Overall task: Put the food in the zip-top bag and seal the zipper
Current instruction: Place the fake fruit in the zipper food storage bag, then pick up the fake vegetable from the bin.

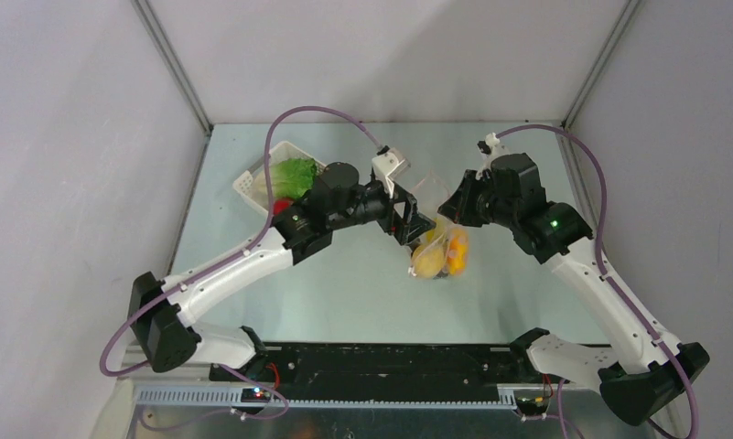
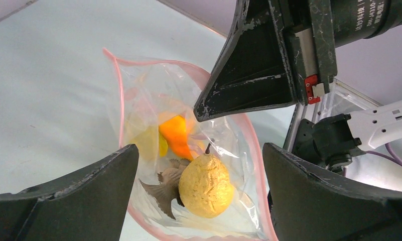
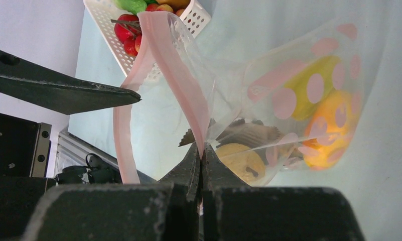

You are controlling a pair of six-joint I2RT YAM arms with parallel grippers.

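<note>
The clear zip-top bag (image 1: 438,249) with pink dots hangs open above the table. My right gripper (image 3: 203,150) is shut on its pink zipper strip (image 3: 188,85) and holds one side of the mouth up. In the bag are a yellow pear (image 2: 206,186), a brown piece (image 2: 163,191), an orange piece (image 2: 176,134) and a yellow piece (image 2: 149,143). My left gripper (image 2: 198,150) is open and empty right above the bag's mouth, one finger on each side. In the top view the two grippers, left (image 1: 415,224) and right (image 1: 447,208), are close together over the bag.
The white lattice basket (image 1: 253,183) stands at the back left and holds a green leafy piece (image 1: 295,174) and little red fruits (image 3: 124,31). The left arm reaches across beside it. Grey walls close in the table on three sides.
</note>
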